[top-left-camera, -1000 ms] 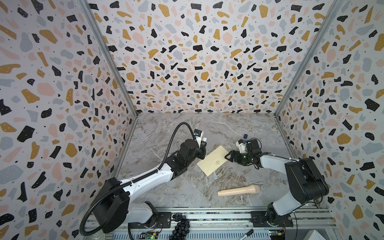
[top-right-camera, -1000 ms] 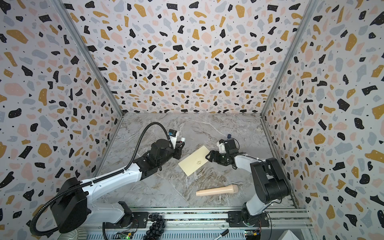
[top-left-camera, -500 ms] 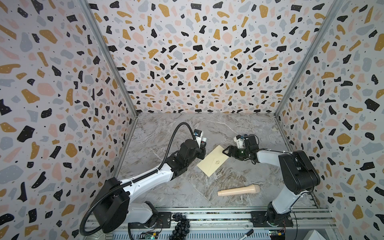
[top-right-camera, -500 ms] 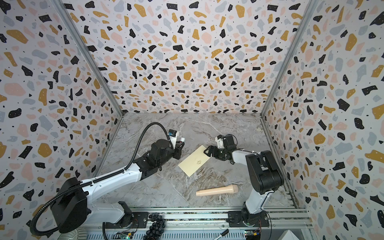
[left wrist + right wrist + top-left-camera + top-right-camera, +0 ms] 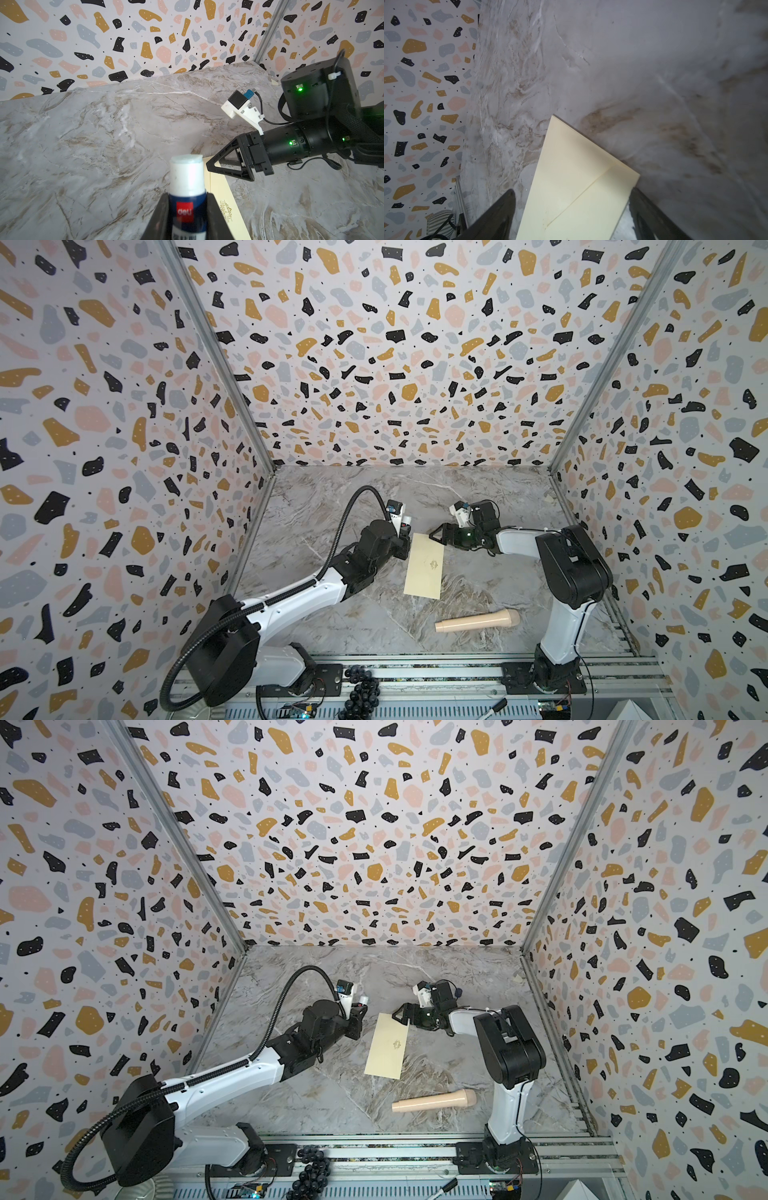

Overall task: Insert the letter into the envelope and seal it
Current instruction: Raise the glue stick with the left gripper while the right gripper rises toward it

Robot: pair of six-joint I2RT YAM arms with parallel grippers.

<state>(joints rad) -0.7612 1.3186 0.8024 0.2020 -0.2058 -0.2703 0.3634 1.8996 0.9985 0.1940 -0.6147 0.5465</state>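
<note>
The cream envelope (image 5: 424, 566) is resting lengthwise on the marble worktop (image 5: 307, 510), emblem side facing up in both top views. The left gripper (image 5: 402, 546) is hovering just beside the envelope's far left corner, pinching a blue-and-white glue stick (image 5: 186, 178) whose pale tip is sticking out past the fingers. The right gripper (image 5: 436, 534) is reaching in at the envelope's far right corner, fingers spread wide with the envelope's end between them; whether they are touching it cannot be told. A beige rod (image 5: 477, 621) is lying beyond the envelope's near end.
</note>
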